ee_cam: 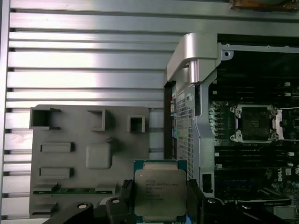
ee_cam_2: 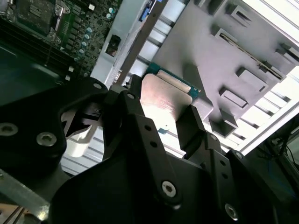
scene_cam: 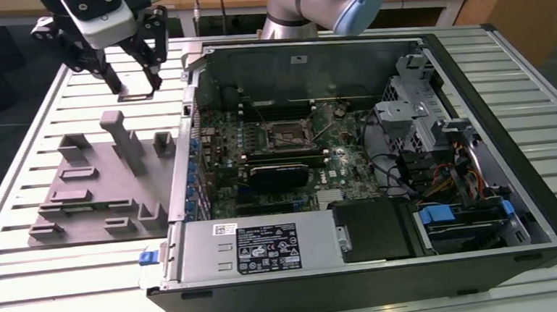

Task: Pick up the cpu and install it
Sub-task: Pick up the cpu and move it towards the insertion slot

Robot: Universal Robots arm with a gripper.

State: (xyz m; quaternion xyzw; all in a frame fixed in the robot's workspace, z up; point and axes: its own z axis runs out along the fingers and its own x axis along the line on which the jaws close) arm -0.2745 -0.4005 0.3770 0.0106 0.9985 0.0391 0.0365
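**State.** The gripper is clenched on the cpu. Its black fingers press opposite edges of the chip, and the metal top plate faces the first wrist view. The chip hangs clear above the slatted table, over the far end of the grey fixture tray and outside the open computer case. The motherboard socket lies well apart, beyond the case side wall.

**Hazards (assessment).**
- An edge-only hold may let the chip slip or tilt.
- A tilted or rotated chip would probably seat badly and could damage the socket contacts.
- A low path risks striking the case side wall.
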